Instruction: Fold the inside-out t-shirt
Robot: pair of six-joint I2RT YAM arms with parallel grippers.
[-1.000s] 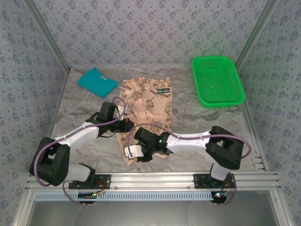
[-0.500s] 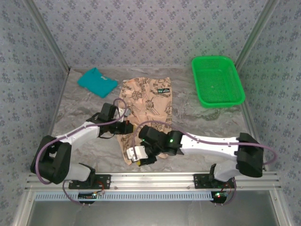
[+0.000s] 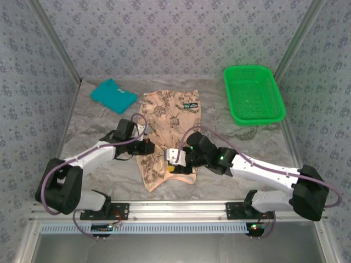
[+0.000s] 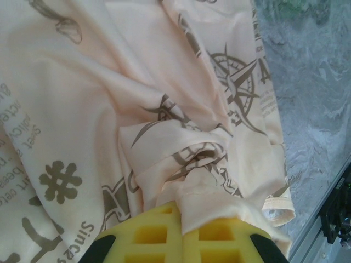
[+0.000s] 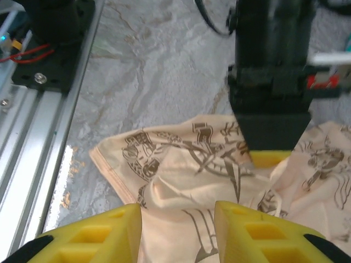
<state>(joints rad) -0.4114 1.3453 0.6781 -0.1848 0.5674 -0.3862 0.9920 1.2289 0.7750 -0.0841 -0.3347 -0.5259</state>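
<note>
Two claws work at the near half of the t-shirt (image 3: 173, 118), which lies on the table (image 3: 236, 142) between the arms. Its long axis runs from the dark label at the far end to a rumpled hem close to the front rail (image 3: 181, 208).

Left claw (image 3: 147, 147): at the shirt's left edge, about midway along its length. Its wrist view shows the left claw (image 4: 184, 233) clamped tight on a bunched ridge of cloth.

Right claw (image 3: 174, 160): just to the right of the left one, over the near portion. Its wrist view shows the right claw (image 5: 178, 211) with jaws standing apart and loose cloth lying below the gap. Nothing is pinched in that claw.

Finding: the near hem lies towards the rail from both claws. The right claw is the free one and the nearer to it. In my judgement the next fold turns on carrying that hem away from the rail, along the long axis.

Clearance: little room at the rail side. Bare table lies to the right, short of the green basket (image 3: 254, 94). The teal shirt (image 3: 113, 95) lies far left, apart.
</note>
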